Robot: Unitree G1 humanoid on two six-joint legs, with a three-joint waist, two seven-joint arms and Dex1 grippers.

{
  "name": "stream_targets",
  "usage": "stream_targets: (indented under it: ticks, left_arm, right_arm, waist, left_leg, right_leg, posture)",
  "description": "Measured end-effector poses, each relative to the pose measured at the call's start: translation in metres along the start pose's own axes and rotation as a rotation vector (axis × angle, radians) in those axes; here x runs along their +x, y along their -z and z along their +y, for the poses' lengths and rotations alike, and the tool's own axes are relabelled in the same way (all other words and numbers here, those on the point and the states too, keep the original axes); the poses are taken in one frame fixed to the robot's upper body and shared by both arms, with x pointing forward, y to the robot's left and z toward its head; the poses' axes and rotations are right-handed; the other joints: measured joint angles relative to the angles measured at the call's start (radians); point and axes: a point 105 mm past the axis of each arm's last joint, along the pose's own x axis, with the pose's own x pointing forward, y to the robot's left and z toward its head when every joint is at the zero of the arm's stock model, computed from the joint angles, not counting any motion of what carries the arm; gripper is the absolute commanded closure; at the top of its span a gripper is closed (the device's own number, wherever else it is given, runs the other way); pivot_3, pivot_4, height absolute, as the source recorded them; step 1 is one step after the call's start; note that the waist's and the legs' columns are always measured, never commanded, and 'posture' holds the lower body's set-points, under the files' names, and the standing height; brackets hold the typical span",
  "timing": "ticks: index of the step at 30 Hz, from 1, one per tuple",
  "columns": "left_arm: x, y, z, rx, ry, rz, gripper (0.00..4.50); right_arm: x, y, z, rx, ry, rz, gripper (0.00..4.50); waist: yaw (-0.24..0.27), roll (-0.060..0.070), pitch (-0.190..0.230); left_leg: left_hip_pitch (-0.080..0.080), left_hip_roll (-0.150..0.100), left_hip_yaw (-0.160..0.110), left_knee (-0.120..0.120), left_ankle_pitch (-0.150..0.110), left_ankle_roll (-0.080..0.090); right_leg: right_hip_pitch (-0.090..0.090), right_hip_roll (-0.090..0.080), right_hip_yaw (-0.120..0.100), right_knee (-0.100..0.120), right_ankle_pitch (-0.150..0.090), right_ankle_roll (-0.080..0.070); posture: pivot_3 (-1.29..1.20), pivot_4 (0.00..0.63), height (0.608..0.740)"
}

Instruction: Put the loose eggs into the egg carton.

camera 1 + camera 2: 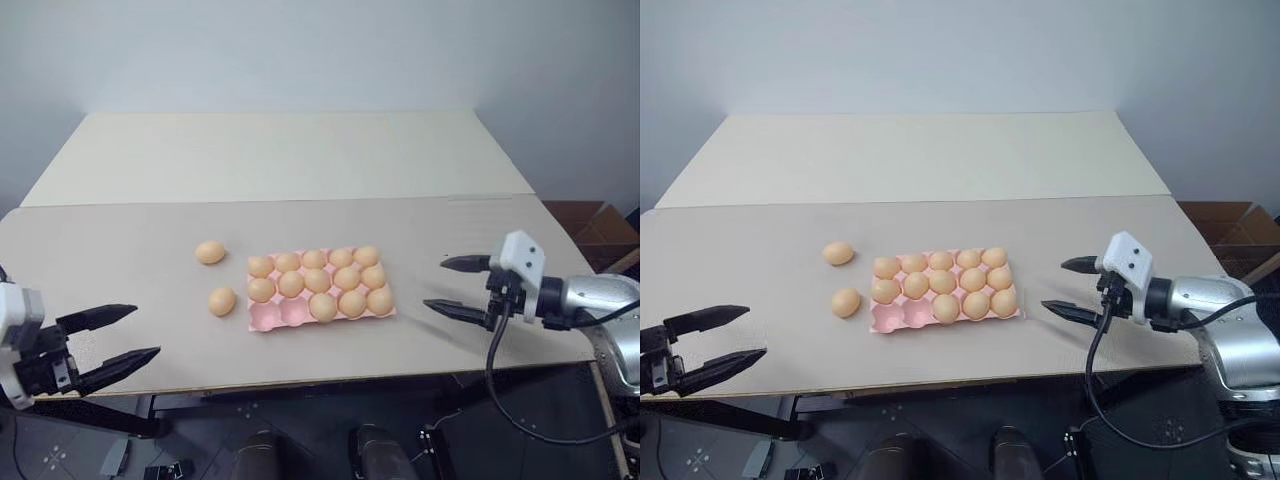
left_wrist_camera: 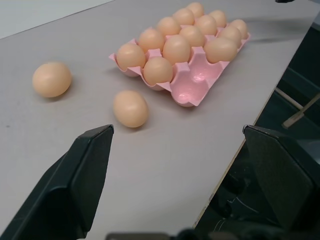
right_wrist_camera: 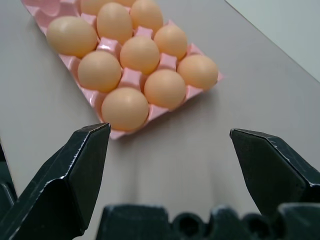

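Two loose eggs (image 1: 210, 252) (image 1: 222, 301) sit on the table (image 1: 120, 250) just off the egg carton's (image 1: 266, 317) left end, toward the front edge, where two front cups gape empty. Left gripper (image 1: 112, 341) and right gripper (image 1: 458, 287) both spread wide, holding nothing. Risk: a glancing finger sends the nearer egg rolling off the front edge

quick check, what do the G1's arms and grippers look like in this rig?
Each gripper has two black, tapered, wedge-like fingers. The right gripper sits on a white angular block, then a black collar and a silver metallic forearm, with a black cable looping below it. The left gripper joins a white housing with black hardware.
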Motion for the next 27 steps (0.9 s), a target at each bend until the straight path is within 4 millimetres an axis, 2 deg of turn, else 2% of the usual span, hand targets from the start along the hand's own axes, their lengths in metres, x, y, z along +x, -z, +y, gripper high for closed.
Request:
stream_targets:
  ticks: [3, 11, 16, 20, 23, 27]
  left_arm:
    - [0.012, 0.0, 0.003, 0.005, -0.02, -0.001, 0.0]
    - [0.067, 0.007, 0.014, 0.0, -0.105, 0.031, 0.0]
    - [0.107, 0.019, 0.028, -0.026, -0.175, 0.074, 0.0]
    - [0.125, 0.027, 0.032, -0.039, -0.193, 0.148, 0.0]
    - [0.134, 0.038, 0.034, -0.092, -0.224, 0.19, 0.55]
    - [0.136, 0.04, 0.036, -0.091, -0.245, 0.204, 1.86]
  right_arm:
    - [0.001, -0.003, -0.001, -0.01, 0.006, -0.013, 0.04]
    - [0.004, -0.006, -0.001, -0.013, 0.007, -0.03, 0.04]
    - [0.005, -0.007, 0.0, -0.015, 0.006, -0.033, 0.04]
    - [0.006, -0.007, 0.001, -0.017, 0.006, -0.034, 0.04]
    - [0.007, -0.009, 0.002, -0.024, 0.008, -0.04, 0.0]
    - [0.008, -0.01, 0.004, -0.023, 0.011, -0.046, 0.0]
  waist:
    - [0.002, 0.0, 0.0]
    - [0.011, 0.0, 0.0]
    - [0.016, 0.0, 0.0]
    - [0.012, 0.0, 0.0]
    - [0.01, 0.0, 0.0]
    - [0.011, 0.0, 0.0]
  left_leg:
    - [0.001, 0.0, 0.0, 0.0, 0.0, 0.0]
    - [-0.001, -0.001, -0.001, 0.0, 0.0, 0.0]
    - [-0.001, -0.001, -0.001, 0.001, 0.0, 0.0]
    - [-0.001, -0.001, -0.001, 0.001, 0.0, 0.0]
    - [-0.001, -0.001, -0.001, 0.001, 0.0, 0.0]
    - [-0.001, -0.001, -0.002, 0.001, 0.0, 0.0]
  right_leg:
    - [0.001, 0.0, 0.0, 0.001, 0.0, 0.0]
    - [0.001, 0.0, 0.001, -0.001, 0.004, 0.005]
    - [0.001, 0.0, 0.0, -0.001, 0.004, 0.006]
    - [0.001, 0.0, 0.001, 0.0, 0.004, 0.006]
    - [0.001, 0.0, 0.001, 0.0, 0.004, 0.006]
    - [0.001, 0.0, 0.001, 0.0, 0.004, 0.006]
  posture:
    - [0.0, 0.15, 0.74]
    - [0.0, 0.15, 0.74]
    - [0.0, 0.15, 0.74]
    - [0.0, 0.15, 0.74]
    - [0.0, 0.15, 0.74]
    - [0.0, 0.15, 0.74]
